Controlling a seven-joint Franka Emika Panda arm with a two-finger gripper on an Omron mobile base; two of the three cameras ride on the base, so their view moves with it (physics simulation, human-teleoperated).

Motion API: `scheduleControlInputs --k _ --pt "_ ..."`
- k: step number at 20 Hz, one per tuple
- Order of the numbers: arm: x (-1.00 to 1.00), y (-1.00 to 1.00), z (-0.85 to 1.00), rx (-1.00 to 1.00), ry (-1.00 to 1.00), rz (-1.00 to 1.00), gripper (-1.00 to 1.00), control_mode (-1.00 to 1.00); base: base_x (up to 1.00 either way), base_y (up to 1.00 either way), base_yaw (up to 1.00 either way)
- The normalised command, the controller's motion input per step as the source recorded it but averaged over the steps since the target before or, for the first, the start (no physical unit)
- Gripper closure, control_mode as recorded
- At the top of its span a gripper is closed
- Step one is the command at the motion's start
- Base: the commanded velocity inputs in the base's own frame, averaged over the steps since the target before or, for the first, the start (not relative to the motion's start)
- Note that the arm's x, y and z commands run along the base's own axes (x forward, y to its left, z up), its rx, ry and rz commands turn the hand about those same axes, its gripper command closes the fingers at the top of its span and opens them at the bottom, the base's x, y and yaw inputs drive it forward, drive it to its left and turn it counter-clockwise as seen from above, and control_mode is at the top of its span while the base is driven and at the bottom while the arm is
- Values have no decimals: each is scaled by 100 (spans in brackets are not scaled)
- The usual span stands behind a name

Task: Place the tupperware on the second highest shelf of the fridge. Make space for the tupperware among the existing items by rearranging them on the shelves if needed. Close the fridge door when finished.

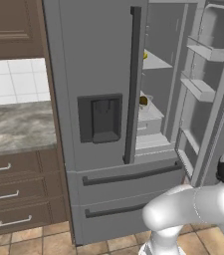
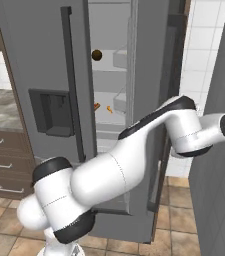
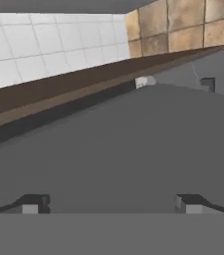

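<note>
Door-closing looks like the step in hand: you are watching the arm reach round the outer face of the fridge's (image 1: pixel 103 124) open right door, with the hand beside that door in the right base view. In the hand view the gripper (image 3: pixel 111 204) is facing a broad grey panel at close range, its two finger tips (image 3: pixel 31 205) standing well apart and gripping nothing.

The tupperware (image 1: pixel 144 102) appears to be sitting on the second highest shelf (image 1: pixel 151 113), a brownish lump showing in it, though you are seeing it only through the narrow gap past the left door's edge and it is small. A yellow piece (image 1: pixel 145 56) is lying on the shelf above. From the other side, a dark brown lump (image 2: pixel 97 54) and the orange carrot (image 2: pixel 97 106) are showing inside.

If that reading is right, the next move is asking for a steady push on the door panel, swinging it toward the cabinet without the elbow catching the edge.

Whether the fingers are actually touching the panel is hard to make out, and the sausage is not discernible.
</note>
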Motion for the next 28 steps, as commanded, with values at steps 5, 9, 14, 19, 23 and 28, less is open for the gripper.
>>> scheduleControlInputs --k 5,9,14,19,23,28 --pt "0 100 -21 -21 -21 30 -100 -100 0 0 0" --pt "1 100 -24 -23 -28 24 -100 -100 0 0 0" --pt "35 100 -13 -18 -20 21 -100 -100 0 0 0" --pt "89 94 0 -5 -16 15 -100 -100 0 0 0" --pt "95 57 0 -1 -10 0 -100 -100 0 0 0" --pt "82 55 0 -6 -4 -14 -100 -100 0 0 0"
